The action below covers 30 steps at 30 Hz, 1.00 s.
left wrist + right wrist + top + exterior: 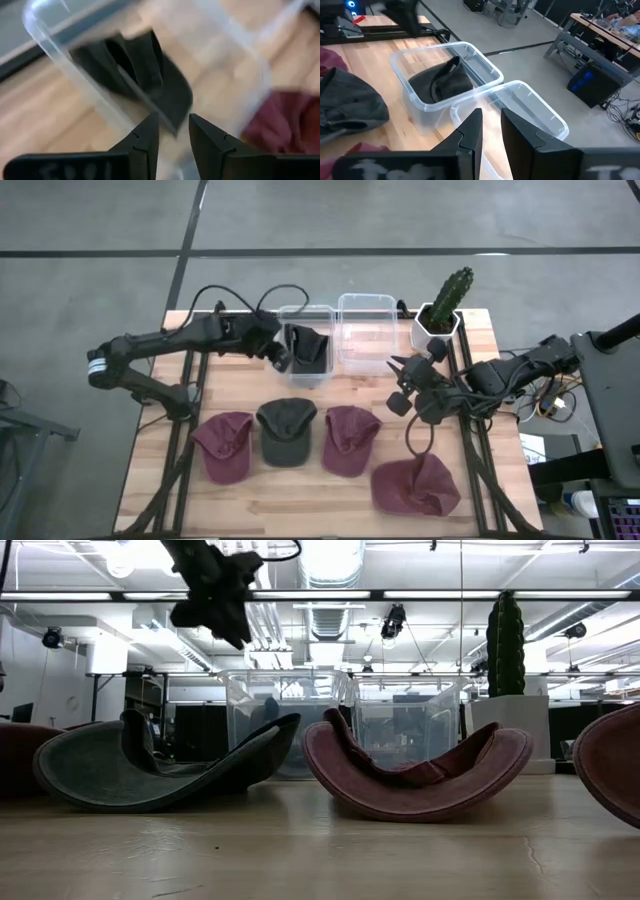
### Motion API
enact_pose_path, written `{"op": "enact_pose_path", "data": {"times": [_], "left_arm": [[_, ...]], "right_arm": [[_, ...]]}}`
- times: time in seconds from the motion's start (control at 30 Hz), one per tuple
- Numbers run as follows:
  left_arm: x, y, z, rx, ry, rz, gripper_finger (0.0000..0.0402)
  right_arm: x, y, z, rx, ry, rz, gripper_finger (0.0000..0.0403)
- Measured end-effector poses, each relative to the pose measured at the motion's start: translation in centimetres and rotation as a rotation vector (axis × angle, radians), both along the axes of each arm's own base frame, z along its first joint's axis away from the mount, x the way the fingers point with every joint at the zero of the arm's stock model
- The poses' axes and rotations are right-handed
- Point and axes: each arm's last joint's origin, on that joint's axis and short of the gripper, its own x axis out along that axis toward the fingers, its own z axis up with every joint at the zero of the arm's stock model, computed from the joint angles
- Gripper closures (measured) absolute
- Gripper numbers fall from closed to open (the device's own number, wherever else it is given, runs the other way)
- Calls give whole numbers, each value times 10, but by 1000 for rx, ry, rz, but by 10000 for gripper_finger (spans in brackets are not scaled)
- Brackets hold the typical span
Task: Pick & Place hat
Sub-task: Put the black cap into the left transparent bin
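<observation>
- Two clear bins stand side by side at the tabletop's far edge; the left bin (306,345) already holds a dark hat (308,348), which suggests the bins are the drop points.
- Four more hats lie on the near half: a maroon hat (224,446) at left, a dark green hat (286,430), another maroon one (350,439), and a fourth maroon hat (416,485) nearest on the right.
- The left end effector (272,350) hovers at the left bin's left wall, fingers slightly parted and empty, the binned hat just beyond them.
- The right end effector (403,385) hangs beside the empty right bin (366,330), fingers narrowly apart, holding nothing; the fourth maroon hat lies just nearer.
</observation>
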Motion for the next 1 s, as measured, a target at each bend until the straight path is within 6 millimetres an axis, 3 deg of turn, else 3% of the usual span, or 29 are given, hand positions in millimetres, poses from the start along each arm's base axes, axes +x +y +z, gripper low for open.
{"op": "enact_pose_path", "data": {"times": [0.43,0.67,1.0], "left_arm": [[2,-74,0,-50,18,-236,303],[-4,-96,-6,-133,62,-217,303],[-13,-120,-40,-312,146,-123,303]], "right_arm": [[-59,-18,-18,75,-158,39,341],[-80,-24,-46,150,-308,68,344],[-90,-27,-84,230,-348,91,344]]}}
